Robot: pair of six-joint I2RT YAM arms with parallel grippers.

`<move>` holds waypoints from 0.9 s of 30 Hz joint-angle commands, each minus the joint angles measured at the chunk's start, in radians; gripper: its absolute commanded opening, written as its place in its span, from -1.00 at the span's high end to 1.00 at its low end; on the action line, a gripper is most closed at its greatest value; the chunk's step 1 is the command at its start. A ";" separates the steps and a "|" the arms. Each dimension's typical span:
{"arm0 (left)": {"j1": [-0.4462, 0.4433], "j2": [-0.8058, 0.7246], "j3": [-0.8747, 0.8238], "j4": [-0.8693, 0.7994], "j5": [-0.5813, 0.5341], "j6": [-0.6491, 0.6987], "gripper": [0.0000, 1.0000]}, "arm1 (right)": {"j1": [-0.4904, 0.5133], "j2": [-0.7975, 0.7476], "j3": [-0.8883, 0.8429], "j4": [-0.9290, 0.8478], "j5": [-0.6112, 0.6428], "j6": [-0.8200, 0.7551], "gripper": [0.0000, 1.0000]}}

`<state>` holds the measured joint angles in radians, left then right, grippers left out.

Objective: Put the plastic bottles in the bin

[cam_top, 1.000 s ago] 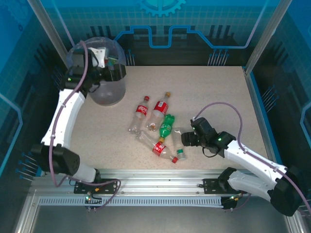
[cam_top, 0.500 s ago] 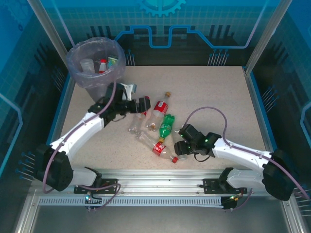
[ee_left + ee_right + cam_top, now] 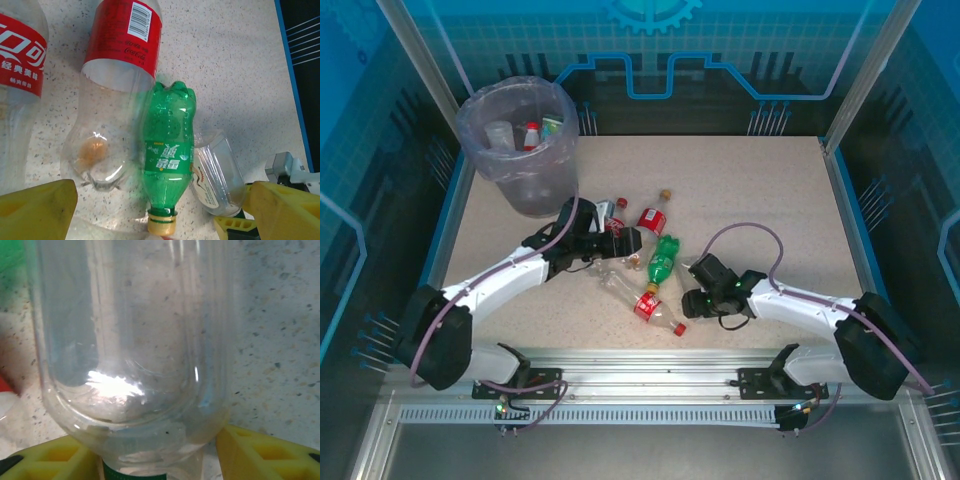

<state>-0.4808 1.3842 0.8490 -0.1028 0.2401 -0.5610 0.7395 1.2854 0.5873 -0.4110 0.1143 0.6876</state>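
**Ana:** Down at the middle of the table (image 3: 760,200), both arms are in among the loose plastic bottles. The bin (image 3: 542,188) stands at the far left corner with a few bottles (image 3: 528,134) already inside.

**Ben:** What is the right gripper (image 3: 157,460) doing?

**Ana:** It sits low over a clear bottle (image 3: 135,340) lying on the table. One yellow finger is on either side of the shoulder, just above the green cap (image 3: 145,474). Whether the fingers press on it or merely flank it, nobody can tell from this.

**Ben:** Good place to take hold?

**Ana:** Probably the best. An empty bottle like that looks feather-light, thin-walled and slick. Squeezed at the belly, it would likely dent and squirt away. Neck and shoulder are the stiff part.

**Ben:** And the left gripper (image 3: 160,197)?

**Ana:** Spread wide, holding nothing, hovering above the heap. Between its fingers lies the green bottle (image 3: 167,145), gold cap (image 3: 162,228) toward the gripper. A red-labelled bottle (image 3: 120,65) lies against it on one side. On the other is what looks to be that same clear bottle.

**Ben:** Crowded, then.

**Ana:** Yes. Round bottles roll at a nudge, so a finger going down between neighbours could scatter them. The green one's ribbed waist or its neck looks the surest hold.

**Ben:** Much left?

**Ana:** Several bottles lie on the table, so plenty, by the look of it.
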 commanded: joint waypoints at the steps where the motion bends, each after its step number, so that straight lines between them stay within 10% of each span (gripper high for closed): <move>1: -0.010 0.039 -0.002 0.074 0.019 -0.043 -0.80 | -0.030 0.003 -0.031 0.016 -0.007 -0.015 -0.13; 19: -0.016 0.108 0.012 0.324 0.203 -0.207 -0.90 | -0.171 -0.247 -0.097 0.048 -0.025 -0.106 0.12; 27: -0.035 0.217 -0.014 0.681 0.345 -0.434 -0.98 | -0.181 -0.236 -0.128 0.398 -0.135 -0.124 0.34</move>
<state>-0.4957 1.5631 0.8482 0.3908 0.5018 -0.8841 0.5682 1.0229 0.4572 -0.1928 0.0425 0.5701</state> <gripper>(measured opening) 0.991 0.401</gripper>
